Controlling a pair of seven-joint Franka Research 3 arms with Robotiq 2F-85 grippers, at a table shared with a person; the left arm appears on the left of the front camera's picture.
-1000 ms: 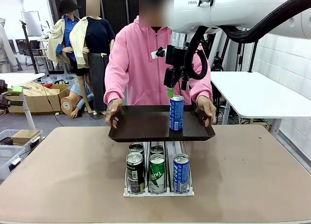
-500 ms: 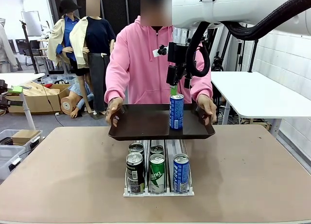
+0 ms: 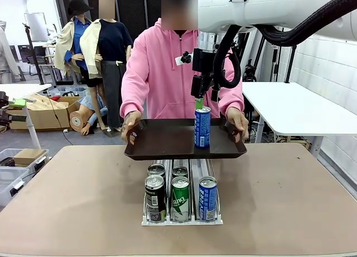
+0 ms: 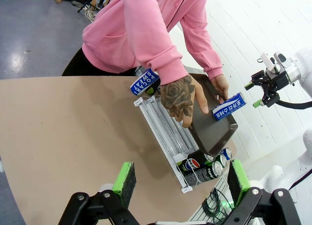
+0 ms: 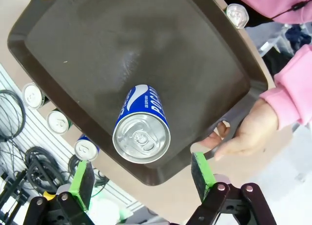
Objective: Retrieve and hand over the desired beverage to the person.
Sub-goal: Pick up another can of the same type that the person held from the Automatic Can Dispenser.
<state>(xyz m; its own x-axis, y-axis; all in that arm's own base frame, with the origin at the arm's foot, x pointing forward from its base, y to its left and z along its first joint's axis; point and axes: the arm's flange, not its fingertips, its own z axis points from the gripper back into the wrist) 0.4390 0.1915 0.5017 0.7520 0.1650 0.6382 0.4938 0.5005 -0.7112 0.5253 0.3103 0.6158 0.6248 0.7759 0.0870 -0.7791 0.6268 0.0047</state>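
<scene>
Bright, even light falls from overhead, and the dark brown plastic tray [image 3: 167,142] casts a soft shadow on the tan tabletop [image 3: 67,201] beneath it. Mild glare sits on the silver lid of the blue aluminium can [image 5: 141,137]. Both wrist views bend straight lines near their edges (wide-angle lenses); the front view is sharp.

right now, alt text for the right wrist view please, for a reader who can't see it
A blue can stands upright on a dark tray, seen from above, with the right end effector open over it, green pads apart. A person's hand holds the tray's edge at the right; more cans show past its left edge.
</scene>
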